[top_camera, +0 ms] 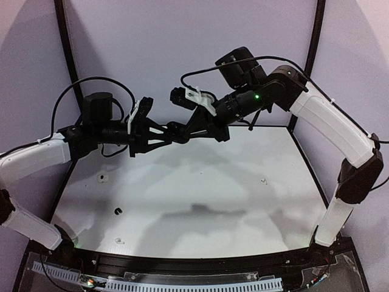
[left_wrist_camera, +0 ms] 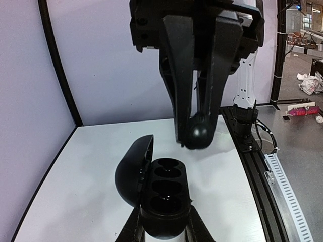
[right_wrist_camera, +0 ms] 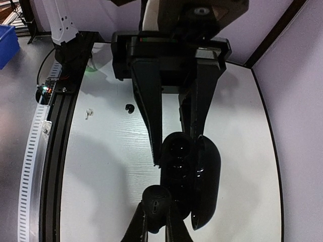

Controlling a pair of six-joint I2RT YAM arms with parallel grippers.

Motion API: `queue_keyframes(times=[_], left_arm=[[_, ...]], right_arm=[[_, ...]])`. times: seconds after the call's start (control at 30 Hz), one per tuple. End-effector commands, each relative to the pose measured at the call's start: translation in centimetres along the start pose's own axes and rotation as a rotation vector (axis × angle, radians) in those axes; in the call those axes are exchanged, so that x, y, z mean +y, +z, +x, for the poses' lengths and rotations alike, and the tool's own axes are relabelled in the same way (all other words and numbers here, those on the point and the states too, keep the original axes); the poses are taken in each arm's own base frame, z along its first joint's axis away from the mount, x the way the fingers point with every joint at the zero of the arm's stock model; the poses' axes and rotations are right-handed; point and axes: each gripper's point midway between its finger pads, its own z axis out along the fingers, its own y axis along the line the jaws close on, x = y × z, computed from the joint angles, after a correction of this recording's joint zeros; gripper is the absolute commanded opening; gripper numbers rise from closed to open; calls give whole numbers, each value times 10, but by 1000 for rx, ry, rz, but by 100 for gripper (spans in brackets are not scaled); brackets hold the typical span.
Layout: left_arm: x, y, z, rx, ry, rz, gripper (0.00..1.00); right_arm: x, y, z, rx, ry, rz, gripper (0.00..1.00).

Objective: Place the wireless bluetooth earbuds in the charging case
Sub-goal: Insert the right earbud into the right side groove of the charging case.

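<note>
My left gripper (left_wrist_camera: 164, 212) is shut on a black oval charging case (left_wrist_camera: 165, 189), held in the air above the far middle of the table. Its lid (left_wrist_camera: 132, 171) stands open to the left and its wells look empty. My right gripper (right_wrist_camera: 157, 206) is shut on a black earbud (right_wrist_camera: 157, 199) and faces the left gripper, with the bud (left_wrist_camera: 198, 132) just off the case's far end. In the top view both grippers, left (top_camera: 172, 135) and right (top_camera: 186, 130), meet tip to tip. Another black earbud (top_camera: 117, 210) lies on the table at the left, and it also shows in the right wrist view (right_wrist_camera: 129, 108).
Small white buds lie on the white table (top_camera: 200, 182): one near the front left edge (top_camera: 120, 241), also in the right wrist view (right_wrist_camera: 89, 113), and one at the far left (top_camera: 103, 178). A tiny white thing (top_camera: 264, 180) lies at the right. A black rail (top_camera: 182, 264) runs along the front edge.
</note>
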Motion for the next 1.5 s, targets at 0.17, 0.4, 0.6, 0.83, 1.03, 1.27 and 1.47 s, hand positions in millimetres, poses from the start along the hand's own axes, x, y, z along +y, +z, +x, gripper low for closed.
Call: queue_keyframes(times=[0.17,0.4,0.6,0.83,1.03,1.27,1.47], left_arm=[[-6,-1,-6,-3,28,32,1],[-11,0,-13,-38,5,63,1],[-12,0,-17,-69,-43,75,1],[-8,-1,-20,-81,-43,48,1],[-7,-1,-21,-85,-35,41,1],[-9,-2,-22,-92,-41,47,1],[-10,-2,-23,-100,-44,53,1]], right_arm=[[-4,13,8,53,-12,21,0],[-15,16,8,69,-24,62,0],[-14,18,13,97,-28,52,0],[-10,15,12,96,-35,33,2],[-7,21,18,125,-37,20,6],[-13,26,19,136,-39,44,13],[-16,25,17,136,-44,61,15]])
